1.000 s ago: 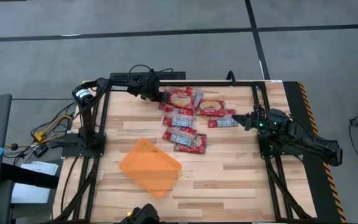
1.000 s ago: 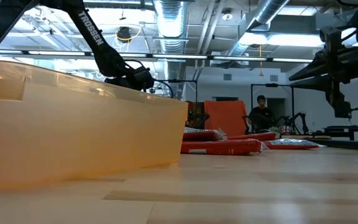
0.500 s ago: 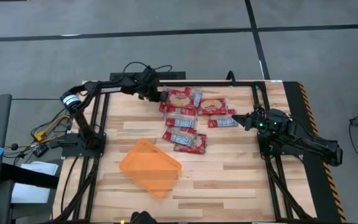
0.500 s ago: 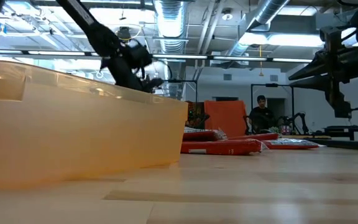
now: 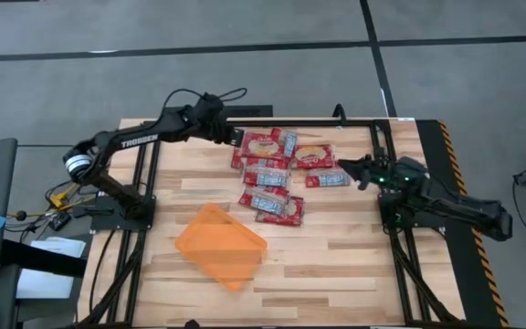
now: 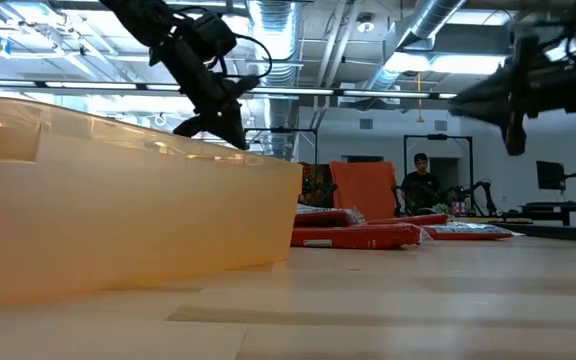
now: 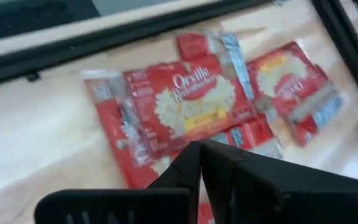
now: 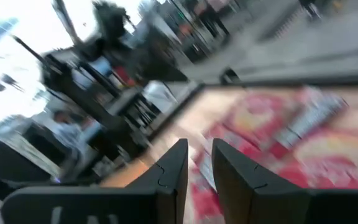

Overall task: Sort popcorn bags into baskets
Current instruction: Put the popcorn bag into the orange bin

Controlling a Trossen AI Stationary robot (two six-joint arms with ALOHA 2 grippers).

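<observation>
Popcorn bags [image 5: 279,168] on table, orange basket [image 5: 220,245] apart

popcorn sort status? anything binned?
Done: nothing visible; the orange basket looks empty from above. In hand: nothing; the left gripper, fingers together, hangs over the far-left edge of the popcorn bags, and the right gripper sits at the pile's right edge. Left: the whole pile remains on the table.

Flat red popcorn bags [image 5: 272,169] w/ yellow-cream picture panels, white-grey label strips. Shallow translucent orange plastic bin [image 5: 220,245]. Light wood-plank table top [image 5: 336,247], black frame rails; yellow-black hazard stripe at edge [image 5: 452,155]. Both arms dark.
</observation>
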